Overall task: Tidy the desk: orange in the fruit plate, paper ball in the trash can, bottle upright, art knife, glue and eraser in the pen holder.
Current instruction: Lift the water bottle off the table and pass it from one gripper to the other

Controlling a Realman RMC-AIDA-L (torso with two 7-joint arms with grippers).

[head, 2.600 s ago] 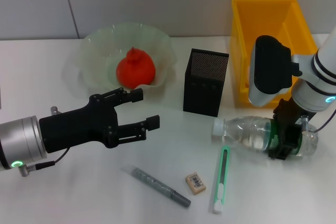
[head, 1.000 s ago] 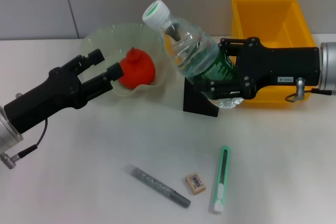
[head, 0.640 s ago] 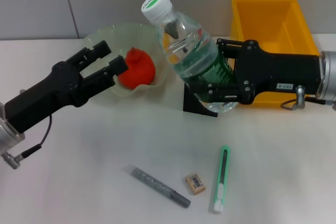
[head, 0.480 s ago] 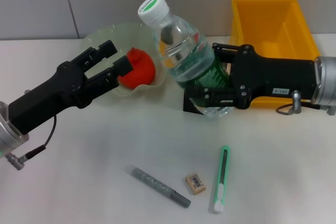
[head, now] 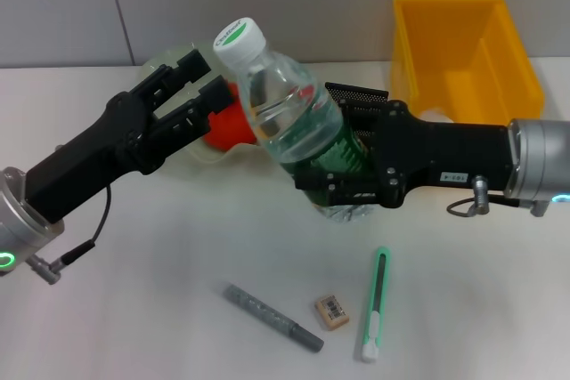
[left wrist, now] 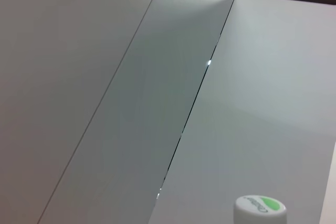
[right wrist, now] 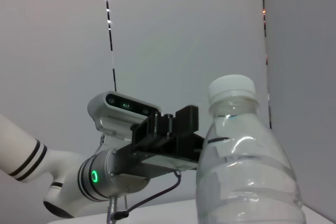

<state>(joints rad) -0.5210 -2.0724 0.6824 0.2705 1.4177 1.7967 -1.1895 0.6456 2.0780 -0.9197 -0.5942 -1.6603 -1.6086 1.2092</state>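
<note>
My right gripper [head: 346, 162] is shut on the green-labelled lower half of the clear bottle [head: 289, 117] and holds it in the air over the middle of the table, tilted, with its white cap [head: 239, 38] to the upper left. The left gripper [head: 207, 79] is open just left of the cap; the bottle [right wrist: 247, 171] and that gripper [right wrist: 169, 128] also show in the right wrist view. The orange [head: 230, 129] lies in the fruit plate [head: 163, 63], both mostly hidden by the left arm. Art knife [head: 376, 303], eraser [head: 331, 311] and glue [head: 272, 316] lie at the front. The paper ball shows partly in the trash can.
The black mesh pen holder [head: 367, 97] stands behind the right gripper, largely hidden by it. At the back right is the yellow trash can [head: 463, 42]. In the left wrist view only the wall and the bottle's cap [left wrist: 260, 208] show.
The right gripper lifted the bottle off the table and carried it left over the middle. The left gripper rose and turned.
</note>
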